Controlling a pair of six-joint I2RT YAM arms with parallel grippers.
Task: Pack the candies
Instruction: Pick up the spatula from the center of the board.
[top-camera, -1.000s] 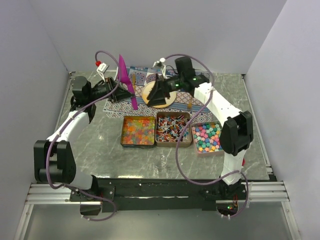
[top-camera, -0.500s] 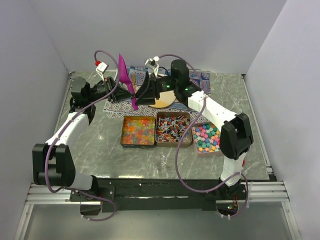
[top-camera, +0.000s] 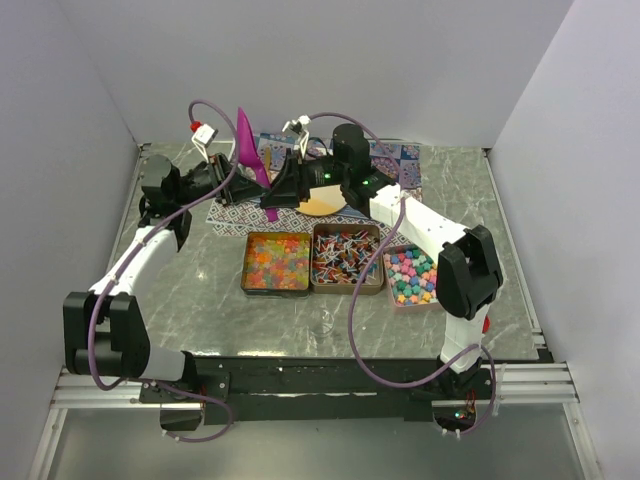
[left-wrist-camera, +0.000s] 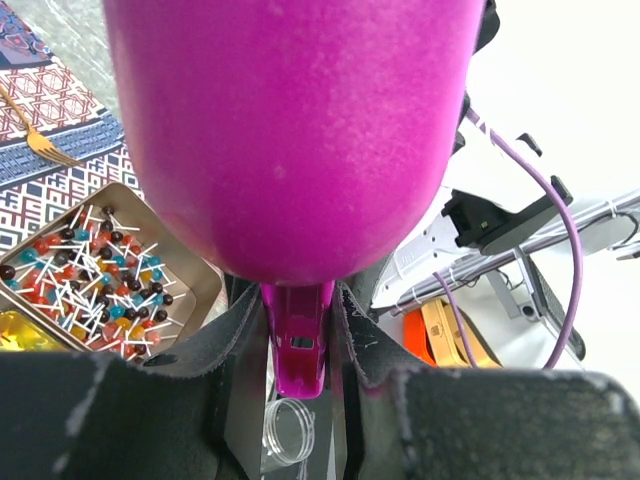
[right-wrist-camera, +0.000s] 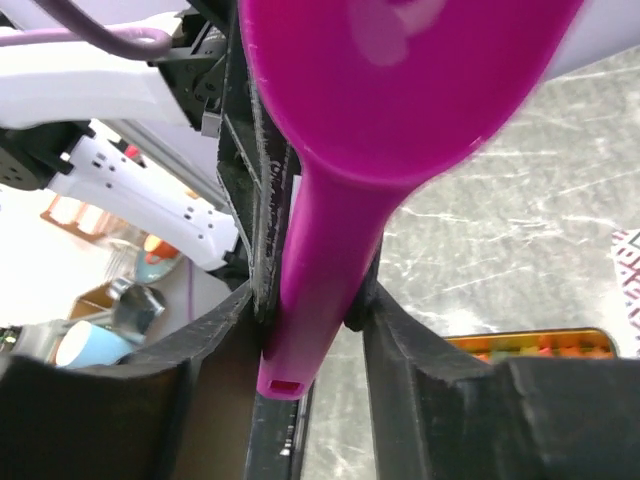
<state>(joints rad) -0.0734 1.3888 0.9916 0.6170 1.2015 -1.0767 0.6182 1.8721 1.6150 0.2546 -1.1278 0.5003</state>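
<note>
Marble worktop (top-camera: 200, 290): behind the candies (top-camera: 345, 257), the left end effector (left-wrist-camera: 298, 330) and right end effector (right-wrist-camera: 310, 300) both clamp a purple scoop (left-wrist-camera: 290, 130).

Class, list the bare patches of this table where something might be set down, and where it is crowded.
Bare marble lies left of the orange candy tin, and in the far right corner beside the mat. The near strip is free but for a jar. Crowded: the back middle, where the left claw and right claw meet at the scoop.
</note>
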